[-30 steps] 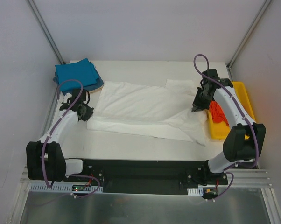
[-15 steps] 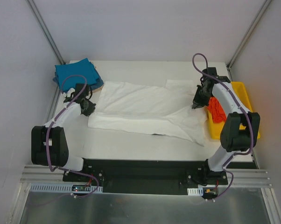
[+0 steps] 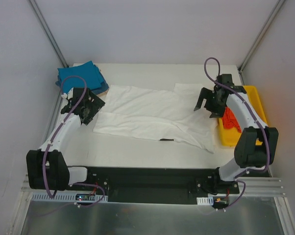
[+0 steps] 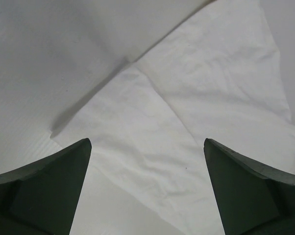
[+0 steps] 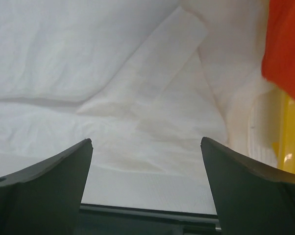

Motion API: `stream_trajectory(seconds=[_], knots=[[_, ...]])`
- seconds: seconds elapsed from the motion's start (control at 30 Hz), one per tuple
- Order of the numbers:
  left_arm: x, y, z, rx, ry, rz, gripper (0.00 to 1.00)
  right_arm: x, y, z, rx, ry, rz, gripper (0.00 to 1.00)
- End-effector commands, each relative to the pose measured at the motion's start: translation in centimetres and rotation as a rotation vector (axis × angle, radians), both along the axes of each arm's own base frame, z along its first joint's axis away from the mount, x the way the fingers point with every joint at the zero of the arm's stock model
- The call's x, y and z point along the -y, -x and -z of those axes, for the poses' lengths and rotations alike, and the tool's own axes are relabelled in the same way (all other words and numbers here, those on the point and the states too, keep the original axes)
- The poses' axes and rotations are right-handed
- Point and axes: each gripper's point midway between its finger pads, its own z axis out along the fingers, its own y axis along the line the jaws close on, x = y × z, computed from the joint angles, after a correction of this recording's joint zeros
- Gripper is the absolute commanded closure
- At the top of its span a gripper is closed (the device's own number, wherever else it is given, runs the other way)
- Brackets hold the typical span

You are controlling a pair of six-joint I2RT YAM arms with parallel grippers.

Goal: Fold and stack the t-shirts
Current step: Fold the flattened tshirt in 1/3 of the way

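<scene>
A white t-shirt (image 3: 152, 115) lies spread and partly folded across the middle of the table, with a small dark mark (image 3: 164, 140) at its front edge. My left gripper (image 3: 90, 107) hangs open over its left end; in the left wrist view the white t-shirt (image 4: 177, 122) lies flat below the left gripper (image 4: 146, 143), nothing between the fingers. My right gripper (image 3: 206, 104) stands open over the shirt's right end. The right wrist view shows the white t-shirt (image 5: 137, 98) beneath the right gripper (image 5: 146, 141). Folded teal-blue t-shirts (image 3: 80, 77) are stacked at the back left. An orange-red t-shirt (image 3: 229, 119) lies in the tray.
A yellow plastic tray (image 3: 258, 100) stands along the right edge of the table, seen also as the yellow tray (image 5: 289, 147) beside the orange-red t-shirt (image 5: 284, 44) in the right wrist view. Grey walls close in on both sides and behind.
Both grippers have opened and let go of the white t-shirt, which now lies flat. Both now hang above its ends.
</scene>
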Motion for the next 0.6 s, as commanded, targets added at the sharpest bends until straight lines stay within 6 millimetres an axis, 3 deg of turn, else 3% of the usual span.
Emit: stream_trajectory(seconds=[0.0, 0.13, 0.27, 0.57], knots=[[2.2, 1.9, -0.5, 0.025, 0.081, 0.078, 0.01, -3.5, 3.1, -2.0, 0.099, -0.196, -0.041, 0.04], [4.1, 2.4, 0.7, -0.002, 0.123, 0.151, 0.01, -6.1, 4.9, 0.7, 0.064, -0.236, -0.073, 0.04], [6.9, 1.9, 2.2, -0.028, 0.148, 0.252, 0.01, -8.1, 4.2, 2.8, 0.033, -0.246, -0.081, 0.04], [7.2, 1.6, 6.5, -0.161, 0.143, 0.276, 0.01, -9.2, 2.3, 6.4, -0.056, -0.210, -0.028, 0.04]])
